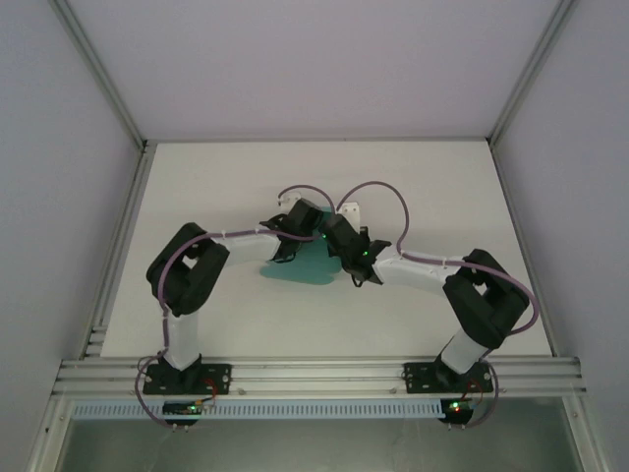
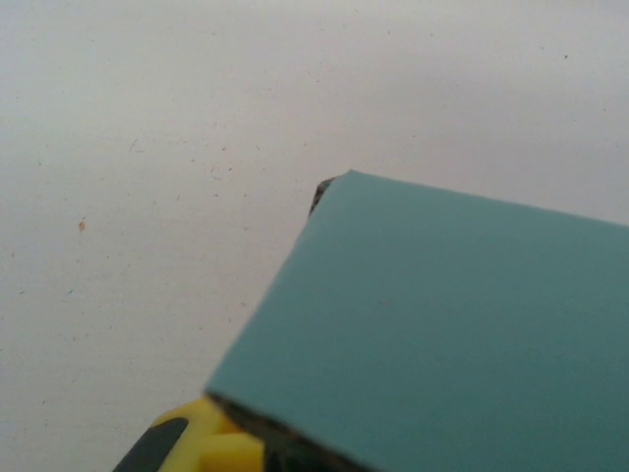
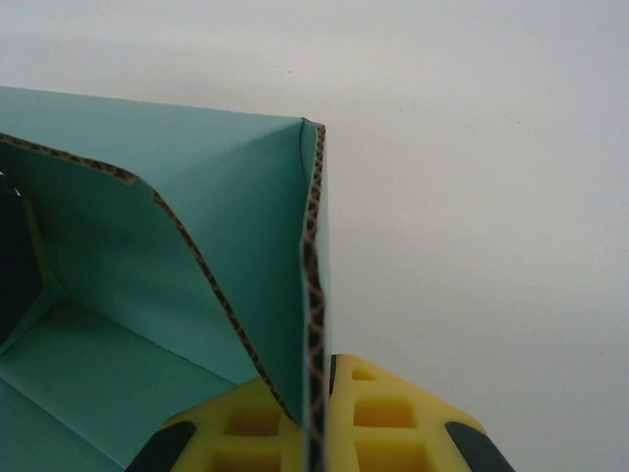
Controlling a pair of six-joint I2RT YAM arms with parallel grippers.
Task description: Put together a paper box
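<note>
The teal paper box (image 1: 300,267) sits partly folded in the middle of the white surface (image 1: 206,197), between the two wrists. The right fingers (image 3: 383,423) pinch the edge of one upright corrugated wall. The left fingers (image 2: 211,447) touch the edge of a flat teal panel; I cannot tell if they grip it.
</note>
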